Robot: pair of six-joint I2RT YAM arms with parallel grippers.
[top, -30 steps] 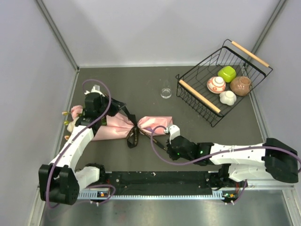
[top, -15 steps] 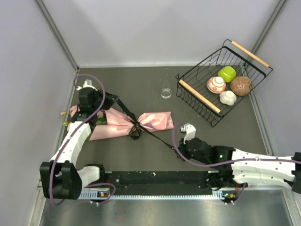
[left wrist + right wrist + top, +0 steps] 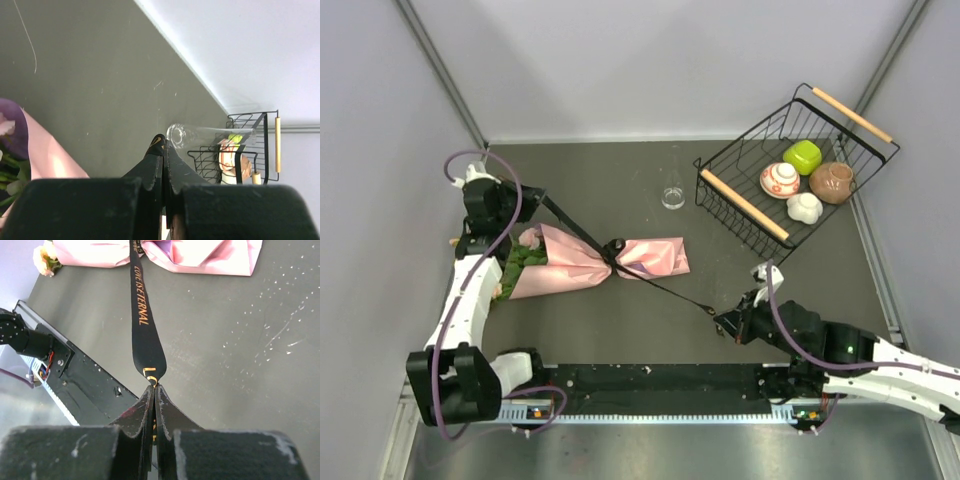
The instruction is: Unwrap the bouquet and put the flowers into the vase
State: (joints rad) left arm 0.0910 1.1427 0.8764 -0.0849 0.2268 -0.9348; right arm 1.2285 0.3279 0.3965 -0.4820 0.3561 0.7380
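Both your grippers are pinched on the same thing: L gripper [image 3: 163, 159] has its fingers pressed together on one tail of the black ribbon [image 3: 660, 286], and R gripper [image 3: 154, 393] is clamped on the other tail, gold lettering running straight out from its tips. From above, the ribbon makes one taut diagonal, from L gripper at the far-left side down to R gripper at the near-right, w/ the knot [image 3: 613, 247] sitting between them, a bit closer to L. The bouquet [image 3: 565, 268] lies flat on the table, long axis roughly left-right and crossing that ribbon line at the knot: flowers [image 3: 525, 240] point left toward L arm, and the pink paper [image 3: 655, 257] fans out right of the knot. So your pull directions are opposite along the diagonal, not along the stems. The knot looks cinched on the paper's waist; can't tell if it's slipping. The vase [image 3: 672, 197] stands upright beyond the bouquet, just left of the wire basket [image 3: 745, 204], well apart from both grippers, and it's empty. Once the wrap's off, L arm is nearer the flower heads, IMO.
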